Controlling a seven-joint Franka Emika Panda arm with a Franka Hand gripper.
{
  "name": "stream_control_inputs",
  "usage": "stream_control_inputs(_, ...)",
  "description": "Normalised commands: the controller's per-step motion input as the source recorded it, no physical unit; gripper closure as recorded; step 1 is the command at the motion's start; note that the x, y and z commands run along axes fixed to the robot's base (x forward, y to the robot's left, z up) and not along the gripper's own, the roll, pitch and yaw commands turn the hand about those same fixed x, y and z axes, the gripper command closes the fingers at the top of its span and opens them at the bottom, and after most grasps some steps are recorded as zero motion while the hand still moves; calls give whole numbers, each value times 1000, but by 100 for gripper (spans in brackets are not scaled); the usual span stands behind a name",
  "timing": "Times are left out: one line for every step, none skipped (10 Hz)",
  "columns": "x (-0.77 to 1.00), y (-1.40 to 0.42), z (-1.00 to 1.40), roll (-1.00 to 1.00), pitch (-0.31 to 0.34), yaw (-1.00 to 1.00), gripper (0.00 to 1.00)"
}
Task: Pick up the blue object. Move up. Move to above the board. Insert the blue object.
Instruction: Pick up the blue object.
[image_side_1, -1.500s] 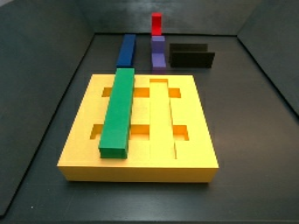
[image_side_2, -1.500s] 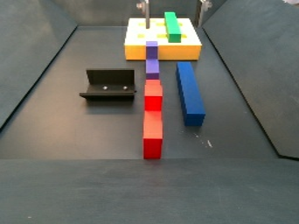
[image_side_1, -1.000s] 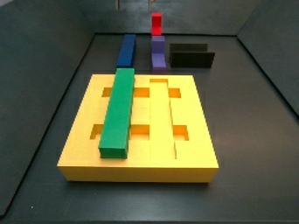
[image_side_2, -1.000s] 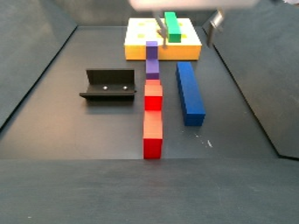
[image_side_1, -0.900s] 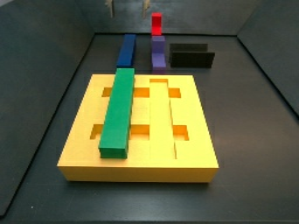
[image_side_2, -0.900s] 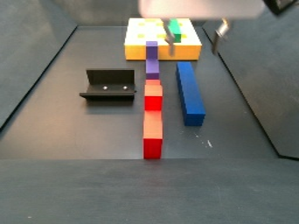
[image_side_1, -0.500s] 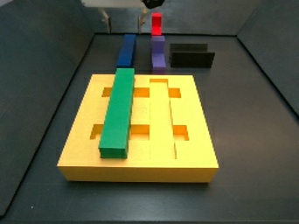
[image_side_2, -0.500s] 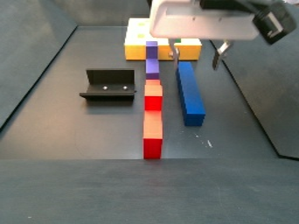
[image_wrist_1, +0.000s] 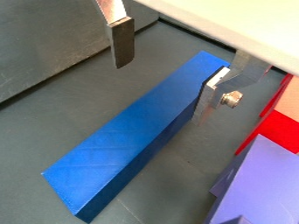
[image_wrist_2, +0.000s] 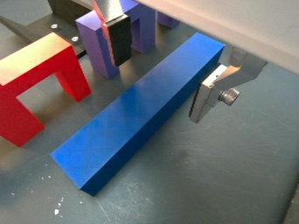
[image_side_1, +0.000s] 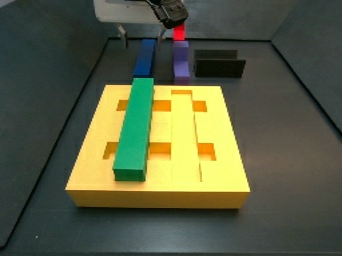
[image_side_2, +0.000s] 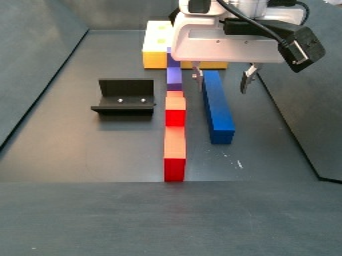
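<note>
The blue object (image_side_2: 218, 108) is a long royal-blue bar lying flat on the dark floor, seen in both side views (image_side_1: 144, 58) and both wrist views (image_wrist_1: 140, 136) (image_wrist_2: 146, 109). My gripper (image_side_2: 222, 76) is open and empty. It hangs over the bar's middle, one finger (image_wrist_1: 121, 42) on each side of the bar, apart from it; it also shows in a wrist view (image_wrist_2: 162, 68). The board (image_side_1: 221, 135) is a large yellow slab with grooves and square cut-outs; a green bar (image_side_1: 134, 125) lies in one groove.
A purple block (image_side_2: 174, 68) and red pieces (image_side_2: 174, 140) lie in a row beside the blue bar. The dark fixture (image_side_2: 123, 97) stands on the floor beyond that row. Dark walls close in the floor.
The gripper has come towards the blue bar and lowered, so its open fingers now hang above the bar's middle, one to each side. The pieces have not moved.
</note>
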Motion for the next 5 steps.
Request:
stream_control_inputs(0, -63, -231, -24, -160, 0, 0)
stream_control_inputs(0, -26, -303, 0, -109, -26, 0)
stream_control_inputs(0, 0, -243, -13, -84, -43, 0)
stream_control_inputs(-9, 0, -100, 0, -39, -17, 0)
stream_control_inputs(-77, 0, -149, 0, -49, -23, 0)
